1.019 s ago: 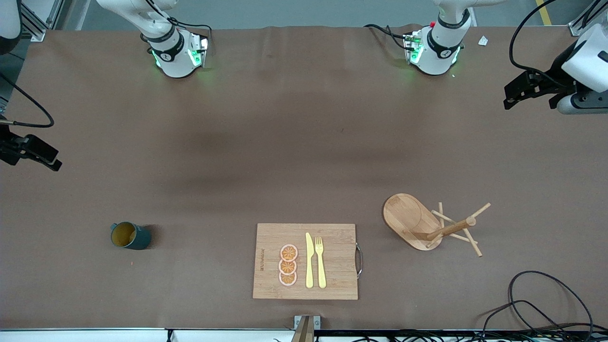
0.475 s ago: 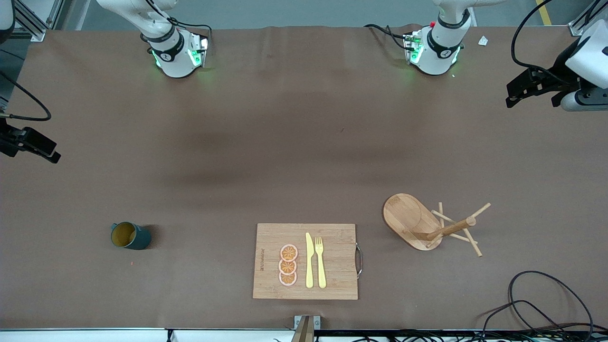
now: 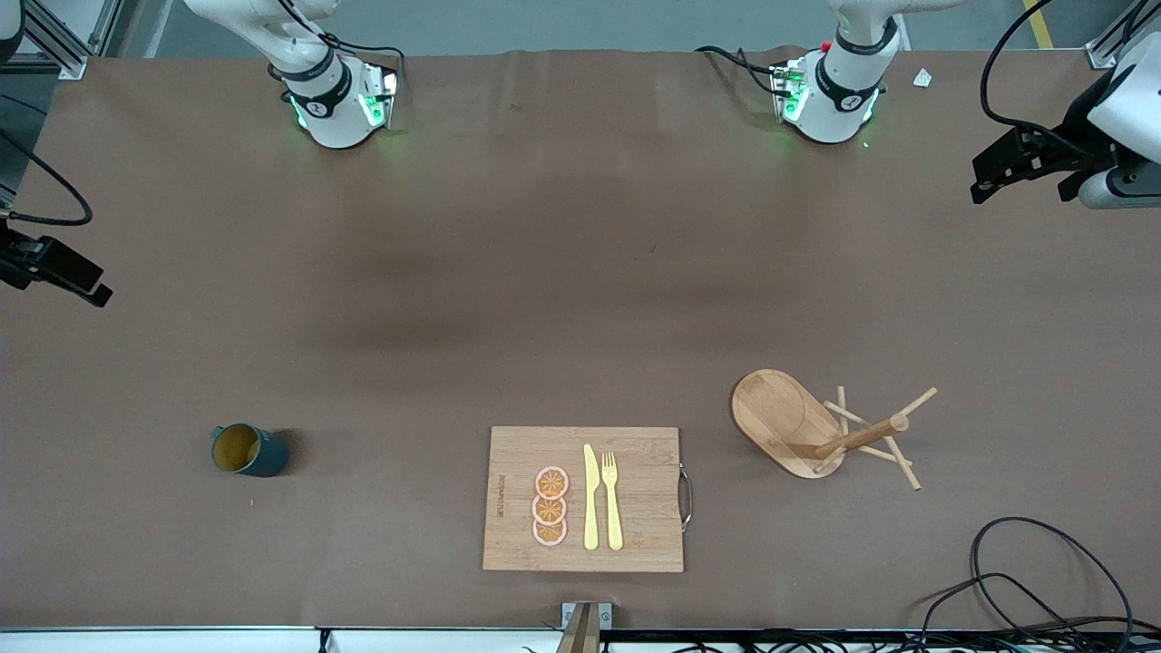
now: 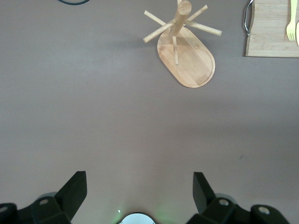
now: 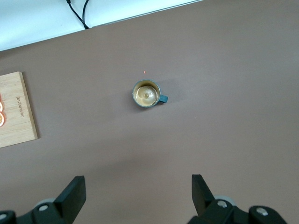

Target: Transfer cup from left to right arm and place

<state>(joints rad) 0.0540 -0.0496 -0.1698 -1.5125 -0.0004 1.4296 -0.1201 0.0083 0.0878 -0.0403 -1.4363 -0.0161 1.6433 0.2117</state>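
The cup (image 3: 247, 451), a small dark teal mug with a yellowish inside, stands upright on the brown table toward the right arm's end, near the front camera. It also shows in the right wrist view (image 5: 147, 94), handle out to one side. My right gripper (image 3: 91, 288) is open and empty in the air over the table's edge at the right arm's end, well away from the cup; its wrist view (image 5: 138, 183) shows bare table between the fingers. My left gripper (image 3: 984, 183) is open and empty in the air over the left arm's end (image 4: 138, 179).
A wooden cutting board (image 3: 635, 453) with orange slices (image 3: 550, 506), a yellow knife and a fork lies near the front camera. A wooden mug tree (image 3: 816, 426) on an oval base stands toward the left arm's end (image 4: 187, 51). Black cables (image 3: 1025, 580) lie at that corner.
Both grippers have hardly moved. The cup and the other things have not moved.
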